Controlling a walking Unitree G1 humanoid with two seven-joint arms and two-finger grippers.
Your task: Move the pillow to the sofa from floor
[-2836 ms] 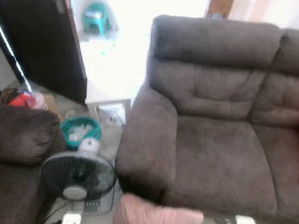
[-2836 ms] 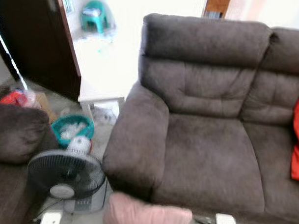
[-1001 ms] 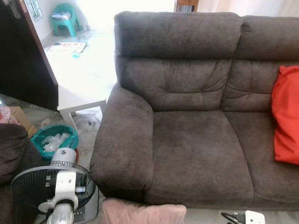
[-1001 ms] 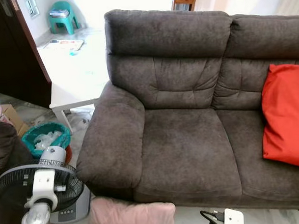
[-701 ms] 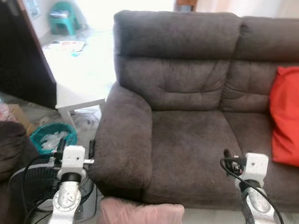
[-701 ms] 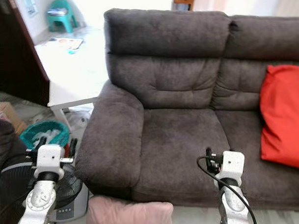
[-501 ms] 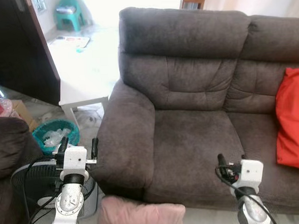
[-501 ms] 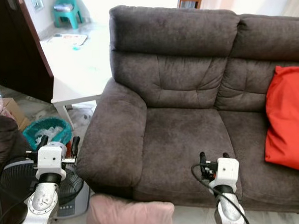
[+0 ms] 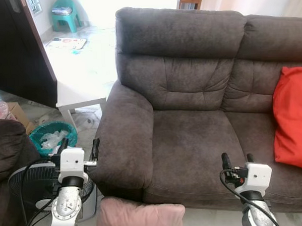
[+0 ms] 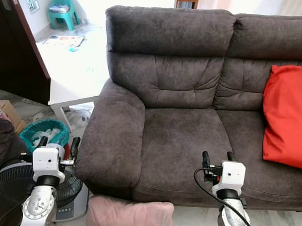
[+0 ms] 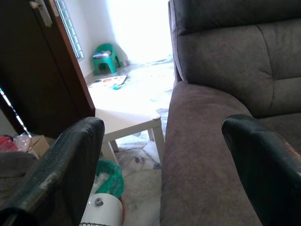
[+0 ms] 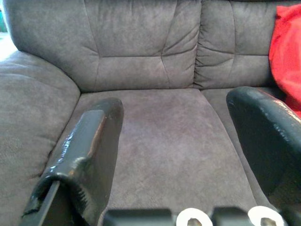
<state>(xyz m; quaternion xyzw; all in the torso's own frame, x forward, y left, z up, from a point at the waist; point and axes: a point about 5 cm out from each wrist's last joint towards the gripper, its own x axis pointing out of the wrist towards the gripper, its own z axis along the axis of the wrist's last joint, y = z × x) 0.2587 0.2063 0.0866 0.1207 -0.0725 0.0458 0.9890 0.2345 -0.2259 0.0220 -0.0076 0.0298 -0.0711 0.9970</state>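
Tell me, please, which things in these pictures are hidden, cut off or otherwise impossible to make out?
- Pink pillow: its lower part is cut off by the bottom edge of both eye views.
- Red cushion: cut by the right edge.
- Fan: partly covered by the left hand and its arm.
- Green bin: contents too small to identify.
- Sofa: right end out of frame.

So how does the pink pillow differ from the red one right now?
The pink pillow lies on the floor against the sofa's front, below the left armrest; the red pillow leans on the sofa seat at the right. Pink is pale and lies flat; red is bright and propped up. Neither is touched by a gripper.
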